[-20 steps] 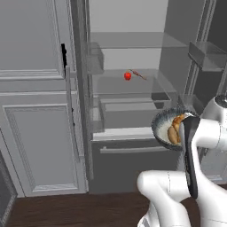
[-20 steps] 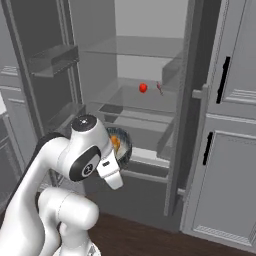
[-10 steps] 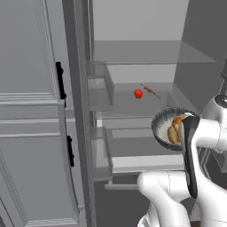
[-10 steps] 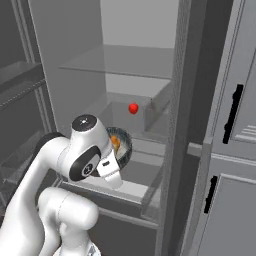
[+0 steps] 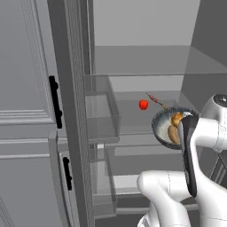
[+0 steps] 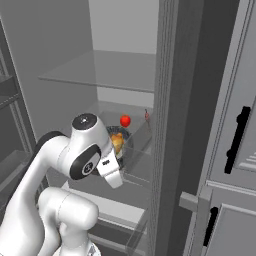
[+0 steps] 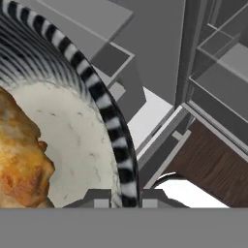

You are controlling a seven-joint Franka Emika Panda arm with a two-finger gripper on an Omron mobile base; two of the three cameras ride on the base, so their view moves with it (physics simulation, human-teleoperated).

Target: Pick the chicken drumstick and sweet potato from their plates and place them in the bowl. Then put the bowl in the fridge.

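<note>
1. fridge (image 5: 146, 66) standing open, pale shelves and clear drawers showing inside, grey panelled door with black bar handles (image 5: 54, 101) off to the side.
2. bowl (image 5: 165, 124) held up in front of the fridge's open compartment, level with the middle shelf, roughly upright, the pale inside seen from above by the left base camera.
3. gripper (image 7: 123, 196) clamped on the bowl's rim, one dark fingertip on each side of the striped edge (image 7: 114, 126) in the hand view.
4. chicken drumstick (image 7: 22, 164) lying inside the bowl, lumpy and golden-brown, close to the gripped rim; also seen as a brown lump in the bowl (image 6: 118, 140) from the right base view.
5. sweet potato (image 5: 172, 133) inside the bowl too, a tan piece just beside the drumstick (image 5: 177, 119) in the left base view; exact contact between the two hard to tell.
6. small red round thing (image 5: 143, 104) sitting on the fridge shelf behind the bowl, with a thin skewer-like piece (image 5: 156, 100) just beside it.
7. dark wood floor (image 7: 213, 164) visible below the fridge in the hand view.
</note>
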